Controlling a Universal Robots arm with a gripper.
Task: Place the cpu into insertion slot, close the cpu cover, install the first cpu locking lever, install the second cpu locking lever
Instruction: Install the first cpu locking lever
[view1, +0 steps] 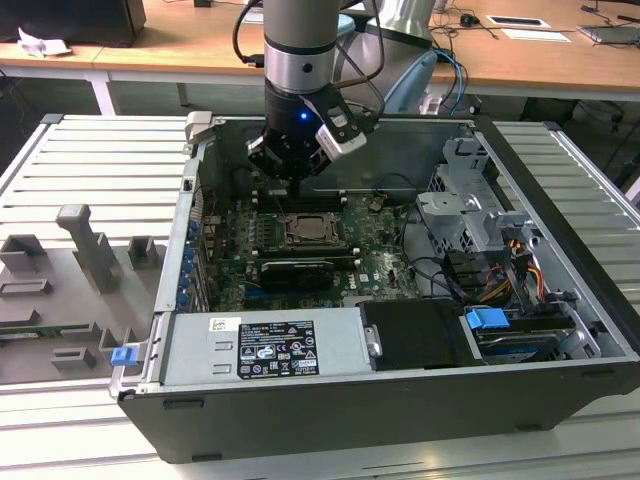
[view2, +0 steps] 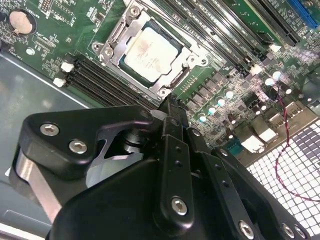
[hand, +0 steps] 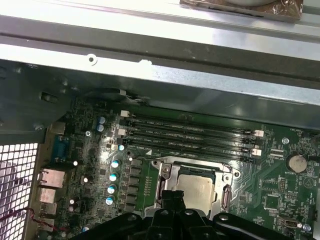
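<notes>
The gripper (view2: 170, 106) is hanging over the board (view2: 45, 30) inside the case (view1: 400, 400). Its fingers are pressing together with nothing between them, and their tip is hovering just beside one corner of the socket (view2: 107, 50). The cpu (view2: 150, 52) is lying in that socket at the middle of the board, between the memory slots (hand: 190, 131), and the cover (view2: 131, 19) seems to be lying flat around it.

If the tip is coming down off target, it could be scraping the cpu or knocking the small parts beside the socket. A cover that is not fully down could be jamming.

The levers seem to be lying down alongside the socket, but I cannot make out for certain whether they are latched. The gripper's own body is hiding the board beneath it in both wrist views.
</notes>
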